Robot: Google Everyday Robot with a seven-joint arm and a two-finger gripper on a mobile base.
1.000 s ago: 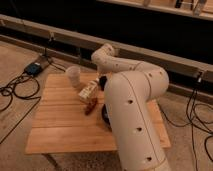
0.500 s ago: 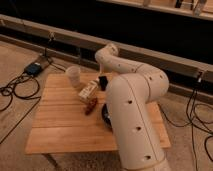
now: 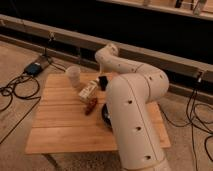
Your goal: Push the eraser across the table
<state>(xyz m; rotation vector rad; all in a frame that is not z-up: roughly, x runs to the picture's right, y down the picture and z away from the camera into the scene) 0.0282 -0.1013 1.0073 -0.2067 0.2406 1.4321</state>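
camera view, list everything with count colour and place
table: 1, honey wood, centre
cup: 1, pale, table's far left corner
little box: 1, white and tan, right of cup
slim piece: 1, reddish-brown, nearer than box
bowl: 1, black, partly behind arm
eraser: cannot make out, maybe under gripper
device: 1, blue, floor left of table
cables: several, dark, floor both sides
arm: 1, white, over table's right side
gripper: 1, dark, low at table's far edge beside box

No text, label, brand or number can be read anywhere: not on the white-and-tan box [image 3: 87,91], the pale cup [image 3: 73,76], the white arm [image 3: 132,100] or the blue device [image 3: 34,68] on the floor. The gripper [image 3: 102,81] hangs low over the table [image 3: 60,125], near its far edge and just beside the box.
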